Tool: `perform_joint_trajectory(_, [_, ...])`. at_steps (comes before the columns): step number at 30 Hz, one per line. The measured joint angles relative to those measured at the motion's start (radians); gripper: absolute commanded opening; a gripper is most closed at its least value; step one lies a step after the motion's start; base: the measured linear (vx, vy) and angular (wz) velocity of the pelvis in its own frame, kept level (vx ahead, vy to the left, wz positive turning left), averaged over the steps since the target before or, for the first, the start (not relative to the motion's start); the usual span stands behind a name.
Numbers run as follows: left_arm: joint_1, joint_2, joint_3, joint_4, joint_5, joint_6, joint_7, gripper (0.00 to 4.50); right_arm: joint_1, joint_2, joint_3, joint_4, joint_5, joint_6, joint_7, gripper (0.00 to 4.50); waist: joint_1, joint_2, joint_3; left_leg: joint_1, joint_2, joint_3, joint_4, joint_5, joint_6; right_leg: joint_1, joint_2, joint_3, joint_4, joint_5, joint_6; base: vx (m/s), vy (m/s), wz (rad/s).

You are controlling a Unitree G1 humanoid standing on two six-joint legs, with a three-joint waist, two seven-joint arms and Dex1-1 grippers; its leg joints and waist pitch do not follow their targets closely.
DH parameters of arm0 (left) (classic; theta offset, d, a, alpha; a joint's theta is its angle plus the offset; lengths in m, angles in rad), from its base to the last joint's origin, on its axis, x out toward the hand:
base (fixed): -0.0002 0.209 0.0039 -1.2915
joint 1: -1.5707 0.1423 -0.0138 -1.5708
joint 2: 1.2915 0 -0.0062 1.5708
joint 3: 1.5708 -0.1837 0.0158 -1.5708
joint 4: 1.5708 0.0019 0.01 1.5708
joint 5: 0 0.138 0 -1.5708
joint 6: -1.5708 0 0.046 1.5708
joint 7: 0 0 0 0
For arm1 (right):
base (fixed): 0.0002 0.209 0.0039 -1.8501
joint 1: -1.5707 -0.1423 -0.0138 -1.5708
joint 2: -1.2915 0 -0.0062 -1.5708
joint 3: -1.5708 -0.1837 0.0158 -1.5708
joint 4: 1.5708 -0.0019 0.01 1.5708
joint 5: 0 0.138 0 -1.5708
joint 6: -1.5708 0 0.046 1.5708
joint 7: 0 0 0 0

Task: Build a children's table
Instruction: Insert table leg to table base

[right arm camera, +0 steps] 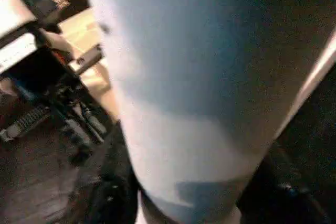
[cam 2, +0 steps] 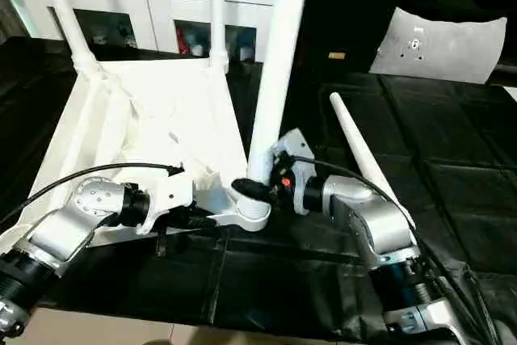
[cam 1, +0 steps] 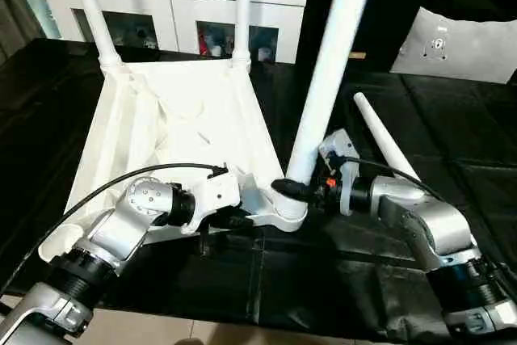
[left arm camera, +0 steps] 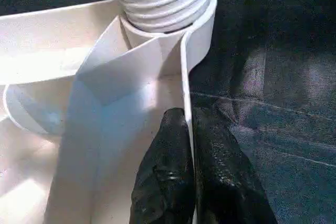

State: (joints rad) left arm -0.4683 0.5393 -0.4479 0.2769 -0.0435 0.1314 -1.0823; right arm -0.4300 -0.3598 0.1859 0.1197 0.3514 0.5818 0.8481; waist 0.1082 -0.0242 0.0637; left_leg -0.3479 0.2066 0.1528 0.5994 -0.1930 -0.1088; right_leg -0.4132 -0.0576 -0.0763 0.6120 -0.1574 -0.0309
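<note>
1. White plastic fills the centre-left of the left eye view: the table top (cam 1: 178, 119) lies upside down on a black mat (cam 1: 452, 135), ribbed underside facing up.
2. Two legs already stand in the far corner sockets, the far left leg (cam 1: 90, 6) at the upper left of the frame and the far right leg (cam 1: 241, 6) just right of it, both rising past the top edge.
3. A third leg (cam 1: 331, 62) stands tilted in the near right corner socket (cam 1: 287, 214), at lower centre of the frame, leaning toward the upper right.
4. The right gripper (cam 1: 292, 189) is clamped around the base of this third leg, just above the socket.
5. The left gripper (left arm camera: 189, 177) pinches the thin rim of the table top beside that same socket; in the left wrist view its two black fingers (left arm camera: 165, 171) sit together with the wall between them, and the leg's threaded end shows seated in the socket.
6. A fourth leg (cam 1: 386, 141) lies loose on the mat at right centre of the frame, just beyond the right forearm.
7. A white cabinet (cam 1: 186, 6) with shelves stands along the top of the frame.
</note>
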Motion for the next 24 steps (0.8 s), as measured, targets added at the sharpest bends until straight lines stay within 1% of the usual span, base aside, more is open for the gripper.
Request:
perform_joint_trajectory(3, [-0.001,-0.001,-0.001,0.002,0.001,-0.006,-0.008,0.0,-0.001,-0.005,0.001,0.0,0.0,0.007,0.01,1.93,0.004,0.0,0.0,0.0,0.0,0.0,0.0,0.0,0.0,0.0,0.0,0.0,0.0,0.0,0.0,0.0,0.0,0.0])
perform_joint_trajectory(8, [-0.001,-0.001,0.0,0.005,0.004,-0.009,-0.009,0.0,-0.003,-0.002,0.001,0.005,-0.001,0.003,0.01,1.93,0.004,0.0,0.0,0.0,0.0,0.0,0.0,0.0,0.0,0.0,0.0,0.0,0.0,0.0,0.0,0.0,0.0,0.0])
perform_joint_trajectory(10, [-0.002,-0.002,0.003,0.009,0.004,-0.01,-0.011,0.0,-0.006,0.015,-0.01,0.028,0.001,-0.001,0.006,1.93,0.003,0.0,0.0,0.0,0.0,0.0,0.0,0.0,0.0,0.0,0.0,0.0,0.0,0.0,0.0,0.0,0.0,0.0])
perform_joint_trajectory(14, [-0.006,-0.008,0.003,0.018,0.01,-0.012,-0.011,0.0,-0.004,0.044,-0.048,0.078,0.029,-0.006,0.003,1.93,0.003,-0.001,-0.001,0.001,0.0,0.0,0.0,0.0,0.0,0.001,0.0,0.0,0.0,0.0,0.0,0.0,0.0,0.0])
perform_joint_trajectory(17, [-0.009,-0.014,0.004,0.027,0.012,-0.015,-0.013,0.0,0.021,0.06,-0.091,0.1,0.064,-0.011,0.002,1.93,0.005,-0.001,-0.002,0.005,0.0,0.0,0.0,0.0,0.0,0.004,0.0,0.0,-0.001,0.0,0.0,0.0,0.0,0.0])
perform_joint_trajectory(21, [-0.011,-0.027,0.007,0.045,0.015,-0.014,-0.015,0.0,0.073,0.098,-0.156,0.146,0.109,-0.069,-0.002,1.93,0.006,0.003,-0.004,0.013,0.0,0.0,-0.001,0.0,0.0,0.01,-0.001,-0.001,-0.003,-0.001,0.001,0.0,0.0,0.0])
perform_joint_trajectory(24, [-0.012,-0.037,0.007,0.061,0.017,-0.015,-0.014,0.0,0.114,0.111,-0.172,0.141,0.115,-0.12,0.002,1.91,0.007,0.01,-0.009,0.015,0.0,-0.001,-0.001,0.0,0.001,0.013,-0.001,-0.002,-0.005,-0.001,0.001,0.0,0.0,0.0])
